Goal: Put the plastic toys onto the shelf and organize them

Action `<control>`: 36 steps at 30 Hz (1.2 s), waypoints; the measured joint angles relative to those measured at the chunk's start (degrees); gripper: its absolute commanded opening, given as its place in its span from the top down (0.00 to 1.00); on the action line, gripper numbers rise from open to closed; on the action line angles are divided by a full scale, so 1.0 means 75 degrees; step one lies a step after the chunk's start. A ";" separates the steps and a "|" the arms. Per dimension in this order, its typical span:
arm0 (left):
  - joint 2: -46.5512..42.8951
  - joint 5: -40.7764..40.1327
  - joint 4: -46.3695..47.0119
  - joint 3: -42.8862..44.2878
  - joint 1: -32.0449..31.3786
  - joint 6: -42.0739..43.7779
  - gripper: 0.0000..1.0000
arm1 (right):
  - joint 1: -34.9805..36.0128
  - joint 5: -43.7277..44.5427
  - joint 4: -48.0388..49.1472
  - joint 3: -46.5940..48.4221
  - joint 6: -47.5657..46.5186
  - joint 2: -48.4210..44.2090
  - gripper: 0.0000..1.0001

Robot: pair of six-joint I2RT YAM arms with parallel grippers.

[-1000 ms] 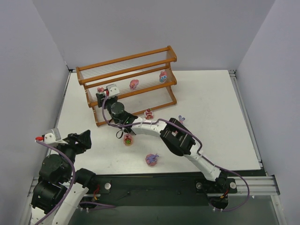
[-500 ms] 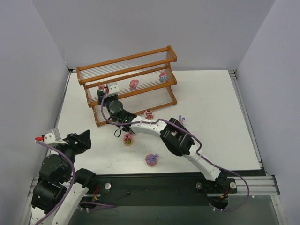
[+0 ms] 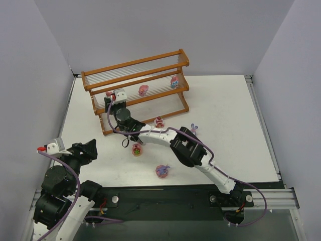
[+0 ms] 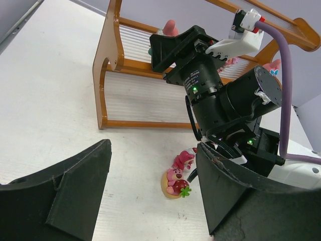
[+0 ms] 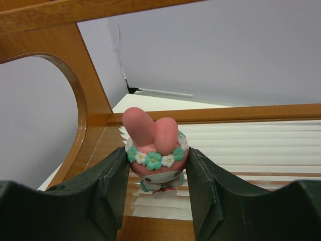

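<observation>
No legible text, no labels, brands, numbers or signs

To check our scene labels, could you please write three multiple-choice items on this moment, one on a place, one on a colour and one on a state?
1. Where is the right tool?
A) at the left end of the middle tier of the shelf
B) at the right end of its top tier
C) beside its own base

2. What colour are the ears of the held toy?
A) blue
B) yellow
C) pink

3. How does the left tool stand?
A) shut on a toy
B) open and empty
C) shut on a wooden rail

Answers:
1 A: the top view shows it at that end of the middle tier.
2 C: the right wrist view shows two pink ears.
3 B: its jaws stand wide apart with nothing between them.
</observation>
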 measured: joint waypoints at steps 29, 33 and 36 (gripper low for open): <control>-0.0003 -0.0009 -0.0003 0.0000 0.0000 0.0000 0.22 | 0.0137 0.0041 0.0612 -0.0656 -0.0510 -0.0169 0.07; -0.0003 -0.0015 -0.0006 0.0000 0.0000 0.0000 0.22 | 0.0187 0.0096 0.0624 -0.0956 -0.0533 -0.0367 0.06; -0.0003 -0.0026 -0.0006 0.0000 0.0009 0.0000 0.22 | 0.0192 0.0131 0.0641 -0.1265 -0.0533 -0.0557 0.06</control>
